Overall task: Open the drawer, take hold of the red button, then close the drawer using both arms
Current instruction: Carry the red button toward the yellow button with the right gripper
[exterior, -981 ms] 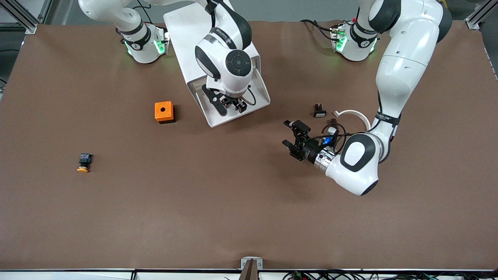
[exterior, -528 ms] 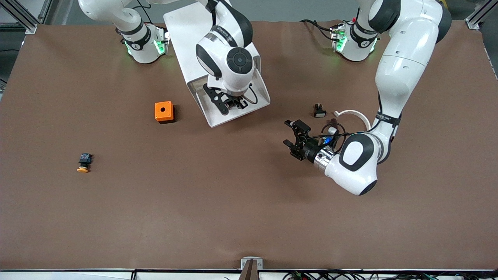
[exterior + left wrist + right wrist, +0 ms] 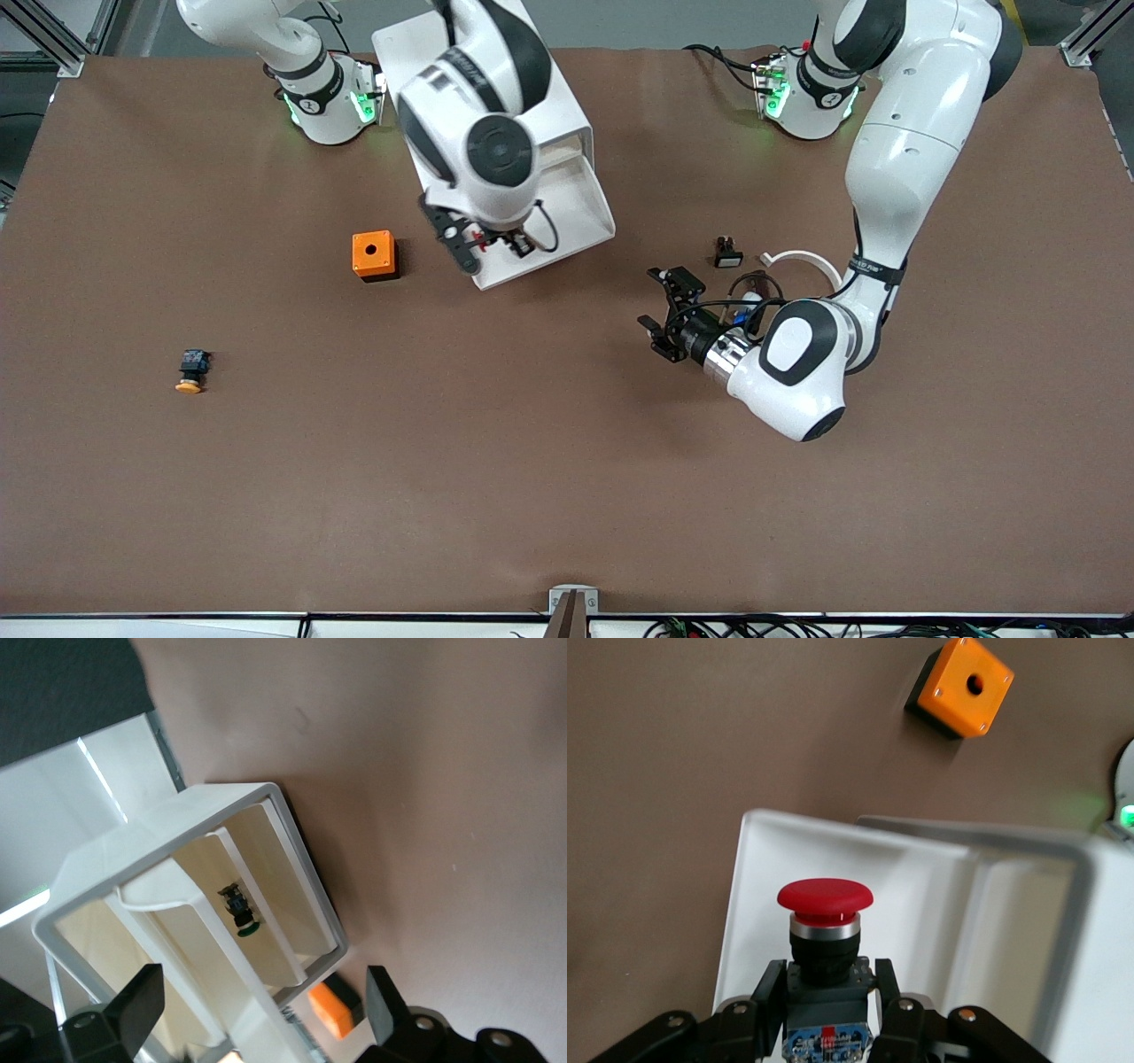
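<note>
The drawer [image 3: 580,208] stands pulled out of the white cabinet [image 3: 412,49], toward the front camera. My right gripper [image 3: 481,241] hangs over the drawer's edge at the right arm's end, shut on the button. In the right wrist view the button [image 3: 825,896] stands upright with its red cap up, its black-and-blue body clamped between the fingers [image 3: 766,992], above the white drawer [image 3: 921,877]. My left gripper [image 3: 666,312] hovers open and empty over the bare table beside the drawer, toward the left arm's end. The left wrist view looks between its fingers [image 3: 133,1001] at the drawer [image 3: 297,850].
An orange cube with a hole [image 3: 373,254] sits beside the drawer toward the right arm's end. An orange-yellow-capped button [image 3: 190,370] lies nearer the front camera. A small black part [image 3: 727,253] and a white curved piece [image 3: 808,260] lie by the left arm. A green-capped part [image 3: 239,908] lies inside the cabinet.
The right gripper has shut on the button in the drawer and carried it up and toward the right arm's end. The left gripper has drifted slightly toward the drawer, still open.
</note>
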Motion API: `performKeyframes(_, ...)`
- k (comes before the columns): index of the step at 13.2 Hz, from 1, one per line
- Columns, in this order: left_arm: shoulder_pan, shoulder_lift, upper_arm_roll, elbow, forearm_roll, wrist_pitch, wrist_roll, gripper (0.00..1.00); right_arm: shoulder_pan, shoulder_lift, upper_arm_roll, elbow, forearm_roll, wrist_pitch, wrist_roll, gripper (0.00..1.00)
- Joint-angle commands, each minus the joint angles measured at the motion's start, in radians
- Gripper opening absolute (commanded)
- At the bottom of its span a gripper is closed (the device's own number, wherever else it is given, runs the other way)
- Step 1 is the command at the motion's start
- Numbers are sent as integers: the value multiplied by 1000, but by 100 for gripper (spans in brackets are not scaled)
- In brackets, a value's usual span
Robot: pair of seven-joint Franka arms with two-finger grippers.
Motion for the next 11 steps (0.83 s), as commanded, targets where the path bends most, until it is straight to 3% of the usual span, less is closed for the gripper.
performKeyframes(1, 17, -18, -9, 7, 18, -3, 208, 100, -212, -15, 12, 81, 72, -168, -309, 12)
performKeyframes(3, 16, -18, 1, 24, 19, 0, 232, 100, -333, -38, 7, 72, 24, -179, -614, 12)
performKeyframes(5, 5, -18, 6, 37, 48, 52, 302, 100, -431, -34, 9, 69, -113, -149, -906, 13)
performKeyframes(8, 7, -27, -6, 35, 68, 118, 330, 100, -566, -31, 8, -7, -168, -5, -1230, 15)
performKeyframes(11, -42, -50, -14, 35, 226, 148, 428, 100, -661, -29, 8, -163, -194, 223, -1474, 18)
